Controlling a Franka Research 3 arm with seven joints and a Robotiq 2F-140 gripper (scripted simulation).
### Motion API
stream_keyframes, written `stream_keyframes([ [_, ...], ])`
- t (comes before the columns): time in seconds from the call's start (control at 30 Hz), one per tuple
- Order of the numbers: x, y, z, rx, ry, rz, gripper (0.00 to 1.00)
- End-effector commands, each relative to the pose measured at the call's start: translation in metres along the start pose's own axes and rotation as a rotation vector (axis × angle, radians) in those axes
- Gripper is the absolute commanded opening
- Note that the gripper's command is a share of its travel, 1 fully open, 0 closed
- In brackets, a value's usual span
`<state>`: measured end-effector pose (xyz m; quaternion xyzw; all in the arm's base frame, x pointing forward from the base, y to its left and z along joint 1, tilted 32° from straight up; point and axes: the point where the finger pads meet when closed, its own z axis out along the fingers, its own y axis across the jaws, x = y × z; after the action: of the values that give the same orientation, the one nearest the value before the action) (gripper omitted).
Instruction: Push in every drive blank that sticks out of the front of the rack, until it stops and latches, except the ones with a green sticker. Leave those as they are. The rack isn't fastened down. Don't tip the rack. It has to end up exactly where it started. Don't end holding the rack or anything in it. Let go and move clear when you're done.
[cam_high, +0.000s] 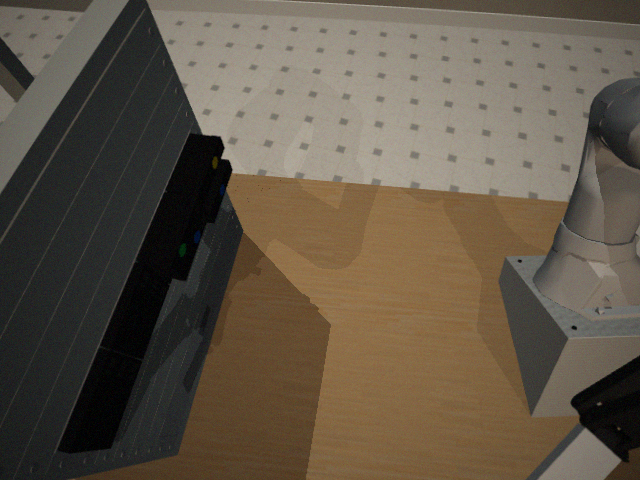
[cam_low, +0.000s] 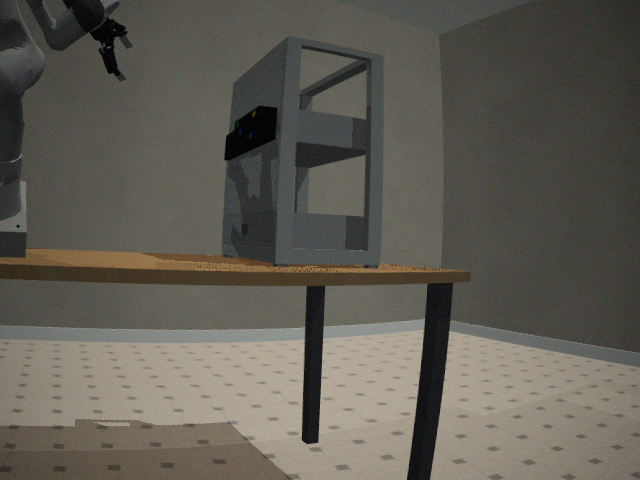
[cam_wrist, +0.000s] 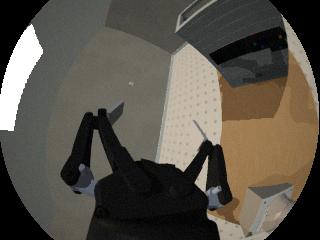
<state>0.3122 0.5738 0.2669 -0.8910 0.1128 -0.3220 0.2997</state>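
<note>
The grey rack (cam_low: 305, 155) stands upright on the wooden table, and it fills the left of the top view (cam_high: 93, 248). A band of black drive blanks (cam_low: 250, 131) sticks out of its front, high up. In the top view they carry a yellow sticker (cam_high: 215, 162), two blue stickers (cam_high: 222, 190) (cam_high: 196, 236) and a green sticker (cam_high: 181, 250). My gripper (cam_low: 119, 59) is open and empty. It hangs high in the air, far from the rack's front and above the blanks' height. In the wrist view the open fingers hold nothing, and the rack (cam_wrist: 234, 34) lies far ahead.
My arm's grey base block (cam_high: 563, 330) stands at the table's right side, opposite the rack's front. The rack's lower front is closed grey panels (cam_high: 196, 330). The rack stands near the table's end above the dark legs (cam_low: 429, 372); tiled floor lies beyond.
</note>
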Motion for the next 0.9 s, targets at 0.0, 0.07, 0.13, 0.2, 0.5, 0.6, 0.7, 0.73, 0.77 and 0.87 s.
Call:
stream_keyframes([
  [0.0,0.008,0.002,0.003,0.045,0.055,0.140,1.00],
  [0.07,0.019,0.016,0.009,0.047,0.103,0.169,1.00],
  [0.13,0.027,0.026,0.014,0.048,0.138,0.190,1.00],
  [0.2,0.037,0.038,0.018,0.051,0.174,0.210,1.00],
  [0.5,0.079,0.093,0.029,0.065,0.335,0.288,1.00],
  [0.6,0.093,0.111,0.031,0.072,0.387,0.308,1.00],
  [0.7,0.114,0.139,0.031,0.083,0.461,0.333,1.00],
  [0.73,0.121,0.149,0.031,0.087,0.485,0.340,1.00],
  [0.77,0.127,0.157,0.030,0.092,0.508,0.346,1.00],
  [0.87,0.146,0.184,0.026,0.104,0.573,0.360,1.00],
])
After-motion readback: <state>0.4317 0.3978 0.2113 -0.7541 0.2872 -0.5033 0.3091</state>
